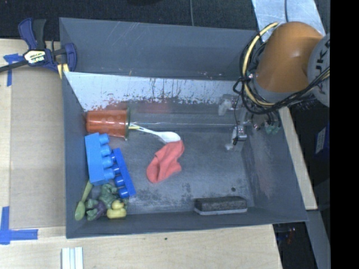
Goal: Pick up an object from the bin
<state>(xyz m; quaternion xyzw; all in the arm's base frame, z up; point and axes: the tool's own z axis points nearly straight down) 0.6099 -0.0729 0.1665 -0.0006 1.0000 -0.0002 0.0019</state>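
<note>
My gripper [239,132] hangs at the right side of the bin, under the arm's orange cover, above bare bin floor with nothing seen in it. A crumpled red cloth [165,161] lies in the middle of the bin, well to the gripper's left. Just above the cloth lies a white spoon [164,134], its handle pointing left. A dark grey oblong block [220,205] rests against the front wall, below and slightly left of the gripper.
An orange-red cup [106,122] lies on its side at the back left. Two blue toy bricks [102,158] and a small heap of green and yellow toys [101,207] fill the front left corner.
</note>
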